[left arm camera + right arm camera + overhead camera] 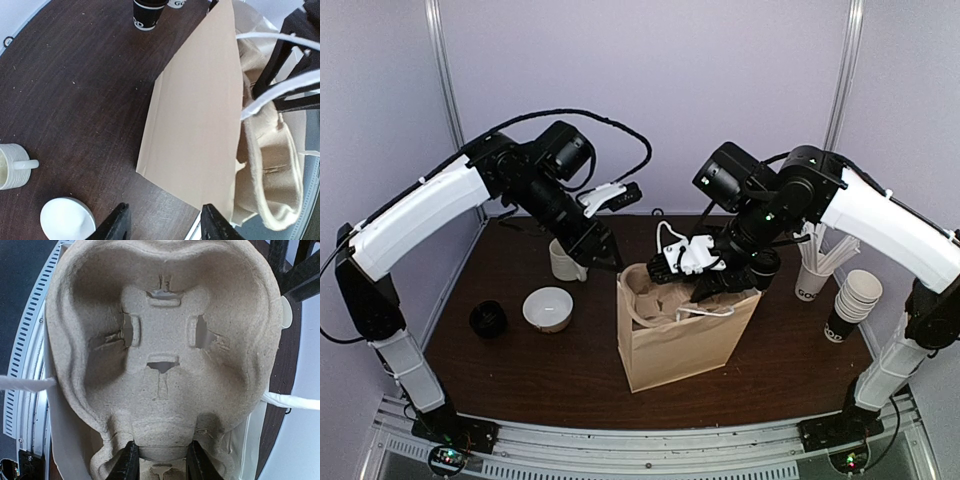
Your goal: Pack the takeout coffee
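Observation:
The takeout coffee (488, 319), a black cup with a black lid, stands right of the middle of the table, close to my right gripper. A brown paper bag (680, 340) stands open in the middle. A pulp cup carrier (165, 355) sits in the bag's mouth. My right gripper (161, 460) is shut on the carrier's middle ridge, above the bag (705, 275). My left gripper (165, 227) is open and empty, hovering beside the bag's left side (605, 252). The bag's flat side (200, 125) fills the left wrist view, with the carrier (270, 170) inside.
A white bowl (548, 308) and a cream ribbed mug (565, 262) stand left of the bag. At the right stand a cup of stirrers (812, 280) and a stack of paper cups (850, 305). The bag's white handles (705, 310) hang loose.

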Controlling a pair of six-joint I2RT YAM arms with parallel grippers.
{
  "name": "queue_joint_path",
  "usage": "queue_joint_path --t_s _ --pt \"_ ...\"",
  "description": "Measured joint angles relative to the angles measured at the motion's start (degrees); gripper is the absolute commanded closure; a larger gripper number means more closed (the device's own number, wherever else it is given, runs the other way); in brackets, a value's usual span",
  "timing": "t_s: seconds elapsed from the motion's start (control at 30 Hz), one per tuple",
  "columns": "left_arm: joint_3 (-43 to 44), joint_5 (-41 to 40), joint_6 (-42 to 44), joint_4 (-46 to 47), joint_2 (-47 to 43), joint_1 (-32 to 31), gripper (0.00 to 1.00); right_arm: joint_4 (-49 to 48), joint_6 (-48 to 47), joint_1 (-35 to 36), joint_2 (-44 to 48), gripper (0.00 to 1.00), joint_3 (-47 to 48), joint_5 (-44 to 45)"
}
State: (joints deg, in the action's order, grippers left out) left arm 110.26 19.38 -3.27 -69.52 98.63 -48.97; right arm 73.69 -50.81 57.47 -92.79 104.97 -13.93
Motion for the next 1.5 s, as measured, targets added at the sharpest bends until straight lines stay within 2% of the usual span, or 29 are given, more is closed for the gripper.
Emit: queue_joint_path --t_s 0.3,0.53,0.97,1.23,1.5 --pt "-6.05 0.52 -8.11 4.92 -10.36 -1.31 0.48 0.26 0.20 0.02 0.04 0.76 -0.02 0.33" --pt "-8.63 1.22 -12.37 8.74 -8.13 -2.54 0.48 0.61 0.31 0.00 0.59 0.77 -0.13 0.33" --pt "-8.63 1.90 -14.78 11.21 -7.43 -3.56 0.48 1.90 1.68 0.00 1.20 0.77 0.90 -0.35" --pt "-8.63 -0.48 -15.37 9.94 -6.54 -4.81 0.48 2.01 1.70 0.00 1.42 0.77 1.40 -0.20" --pt "-7.58 -1.31 -14.36 4.24 -4.57 -5.14 0.48 2.01 1.29 0.00 1.55 0.77 1.01 0.87"
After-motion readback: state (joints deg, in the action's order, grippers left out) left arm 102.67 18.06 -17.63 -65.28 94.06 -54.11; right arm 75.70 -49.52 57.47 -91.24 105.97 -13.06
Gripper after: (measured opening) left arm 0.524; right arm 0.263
